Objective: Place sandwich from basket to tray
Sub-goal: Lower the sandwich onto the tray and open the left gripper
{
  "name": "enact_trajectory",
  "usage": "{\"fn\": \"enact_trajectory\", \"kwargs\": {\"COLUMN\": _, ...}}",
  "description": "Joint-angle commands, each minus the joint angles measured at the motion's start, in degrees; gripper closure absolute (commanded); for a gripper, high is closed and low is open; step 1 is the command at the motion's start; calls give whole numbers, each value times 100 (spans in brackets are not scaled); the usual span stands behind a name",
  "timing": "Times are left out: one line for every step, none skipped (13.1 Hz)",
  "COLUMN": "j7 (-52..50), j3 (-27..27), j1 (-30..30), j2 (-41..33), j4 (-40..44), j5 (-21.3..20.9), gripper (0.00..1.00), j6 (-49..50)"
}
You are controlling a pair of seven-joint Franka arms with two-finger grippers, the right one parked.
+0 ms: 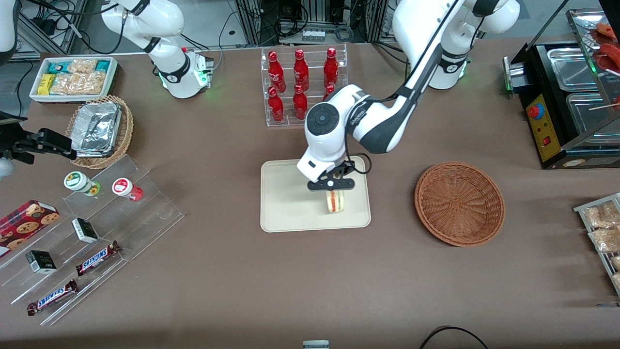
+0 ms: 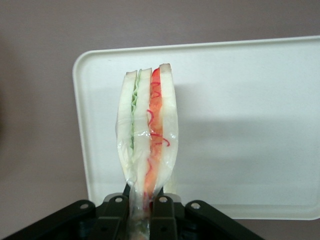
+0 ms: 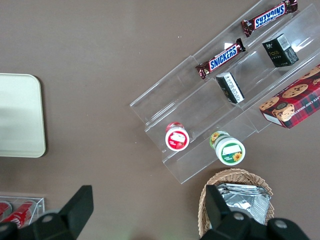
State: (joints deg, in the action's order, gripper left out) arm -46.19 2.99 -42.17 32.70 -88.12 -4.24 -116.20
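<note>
Nearest the front camera along the line I care about is the bare front strip of the tray [image 1: 290, 220], and above it is the sandwich [image 1: 335, 201], pinched by one end between the fingers of the gripper [image 1: 331, 186]. From my wrist feed I see the two fingers [image 2: 161, 210] pressed onto the wrapped tip of the wedge, so the hand is clamped on the sandwich, not spread. What the coming move turns on is simple: the sandwich sticks out sideways from the hand, long axis running away from the fingers roughly level over the tray, with its free end toward the front camera. Its layers stand on edge, the red-orange stripe beside the pale bread and a thin green layer, and the cut face looks toward the front camera. In the wrist view the whole wedge sits over cream plastic, inside the rim and toward one rounded corner. I cannot tell whether its lower end is touching the tray or still short of it, or by how much. I judge a lowering and then a release is what remains, and standing on edge it may tip onto its broad side. Toward the working arm's end of the table, well apart, the basket [image 1: 459, 203] sits with nothing in it.
</note>
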Motion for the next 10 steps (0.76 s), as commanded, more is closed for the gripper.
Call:
{"fn": "enact_trajectory", "kwargs": {"j7": -197, "j3": -71, "j1": -292, "j2": 315, "j4": 268, "j5": 55, "gripper": 100, "j6": -173}}
{"fn": "enact_trajectory", "kwargs": {"j7": -249, "j3": -71, "j1": -327, "j2": 403, "j4": 269, "j5": 55, "gripper": 100, "j6": -348}}
{"fn": "enact_trajectory", "kwargs": {"j7": -285, "j3": -71, "j1": -388, "j2": 517, "j4": 251, "j5": 55, "gripper": 100, "j6": -542}}
{"fn": "enact_trajectory", "kwargs": {"j7": -294, "j3": -80, "j1": -493, "j2": 588, "j4": 234, "j5": 55, "gripper": 100, "j6": -683}}
{"fn": "enact_trajectory", "kwargs": {"j7": -329, "j3": -71, "j1": -546, "j2": 623, "j4": 208, "j5": 64, "gripper": 100, "j6": -702}}
{"fn": "enact_trajectory", "kwargs": {"j7": -373, "j3": -71, "j1": -547, "j2": 693, "j4": 207, "j5": 64, "gripper": 100, "j6": -702}}
{"fn": "enact_trajectory", "kwargs": {"j7": -390, "j3": -71, "j1": -564, "j2": 720, "j4": 207, "j5": 73, "gripper": 100, "j6": -710}}
{"fn": "enact_trajectory", "kwargs": {"j7": -530, "j3": -71, "j1": -565, "j2": 729, "j4": 190, "j5": 73, "gripper": 100, "j6": -702}}
{"fn": "enact_trajectory", "kwargs": {"j7": -653, "j3": -71, "j1": -573, "j2": 729, "j4": 146, "j5": 64, "gripper": 100, "j6": -710}}
{"fn": "enact_trajectory", "kwargs": {"j7": -672, "j3": -71, "j1": -573, "j2": 746, "j4": 137, "j5": 64, "gripper": 99, "j6": -711}}
